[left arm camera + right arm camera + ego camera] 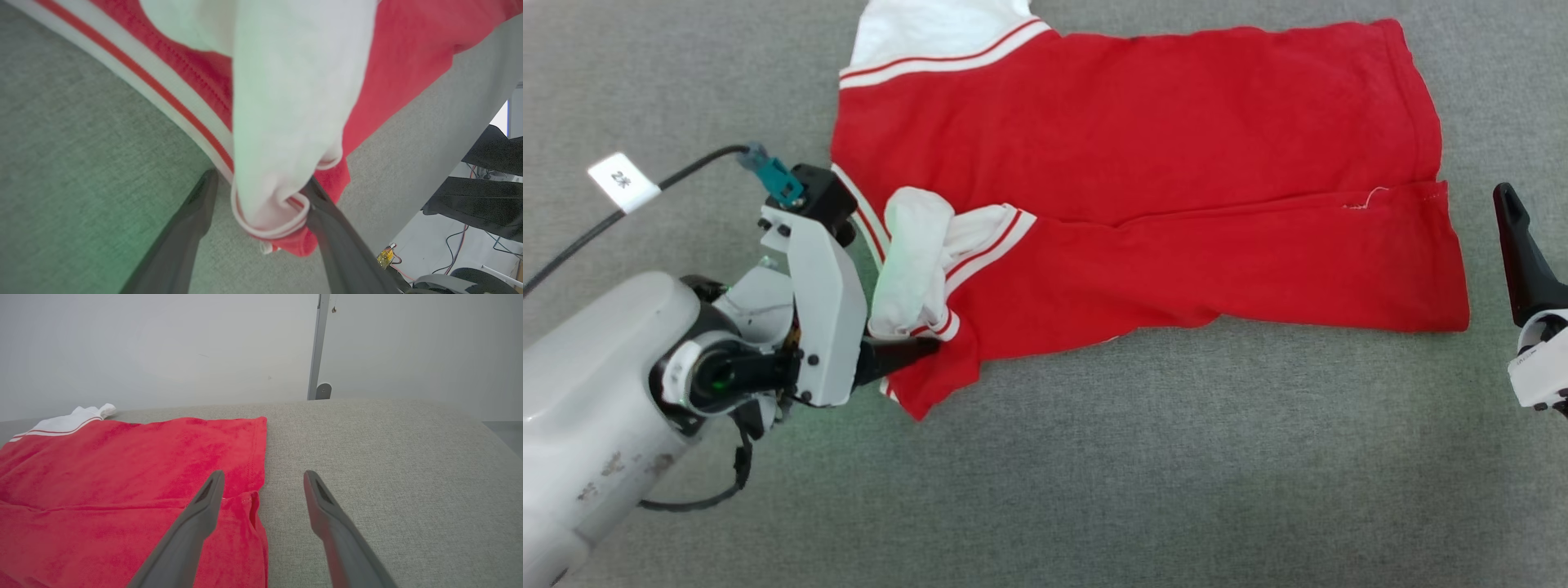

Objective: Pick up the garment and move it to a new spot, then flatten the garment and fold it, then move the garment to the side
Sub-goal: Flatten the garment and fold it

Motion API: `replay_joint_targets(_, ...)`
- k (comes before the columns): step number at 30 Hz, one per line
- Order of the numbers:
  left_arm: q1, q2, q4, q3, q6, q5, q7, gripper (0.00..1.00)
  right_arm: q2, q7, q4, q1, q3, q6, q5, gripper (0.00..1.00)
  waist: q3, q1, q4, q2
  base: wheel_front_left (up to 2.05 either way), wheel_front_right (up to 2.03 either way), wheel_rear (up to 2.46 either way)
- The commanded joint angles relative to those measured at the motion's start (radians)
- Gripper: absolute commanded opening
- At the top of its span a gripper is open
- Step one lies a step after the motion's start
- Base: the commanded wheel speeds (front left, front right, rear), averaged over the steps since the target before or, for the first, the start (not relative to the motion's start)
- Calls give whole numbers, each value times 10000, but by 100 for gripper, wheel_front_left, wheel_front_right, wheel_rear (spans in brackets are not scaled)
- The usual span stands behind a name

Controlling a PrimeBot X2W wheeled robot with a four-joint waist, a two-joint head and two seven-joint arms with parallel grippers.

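Note:
The garment [1135, 163] lies spread across the grey surface, red with white sleeves and red-and-white striped trim. Its near long edge is folded over the body, and no number shows. A white sleeve [915, 253] is bunched at its left end. My left gripper [923, 343] is at that end. In the left wrist view the left gripper [261, 188] is open with the sleeve cuff [269, 204] hanging between its fingers. My right gripper [1511, 212] stands just off the garment's right hem. In the right wrist view the right gripper [263, 477] is open and empty over the hem edge of the garment [122, 465].
The grey padded surface [1094, 474] stretches wide in front of and to the right of the garment. A black cable with a white tag [623, 181] trails to my left wrist. Past the surface's edge are floor cables and dark chairs [490, 196], and a wall with a metal post [318, 347].

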Motion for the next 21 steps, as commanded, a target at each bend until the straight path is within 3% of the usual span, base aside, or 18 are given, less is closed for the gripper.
replay_joint_targets(1,93,-113,221,-32,-67,-3,-52,100,28,-73,9,-104,-1,-16,5,100,176,0,-141,0,0,0,0)
replay_joint_targets(10,254,-587,890,-381,-310,-130,354,100,-95,82,-94,-259,91,-16,-44,100,390,0,-231,0,0,0,0)
replay_joint_targets(11,255,-636,907,-378,-364,-165,354,95,-144,156,-107,-273,133,-16,-42,100,400,0,-238,0,0,0,0)
replay_joint_targets(12,262,-686,921,-354,-398,-223,310,48,-191,252,-107,-271,185,-16,-28,100,408,0,-243,0,0,0,0)
replay_joint_targets(14,290,-772,946,-315,-484,-283,271,0,-359,565,-109,-293,358,-16,-19,100,409,0,-247,0,0,0,0)
replay_joint_targets(21,367,-845,1038,-193,-713,-524,250,0,-1596,3072,-153,-197,1512,-16,279,100,316,0,-150,0,0,0,0)
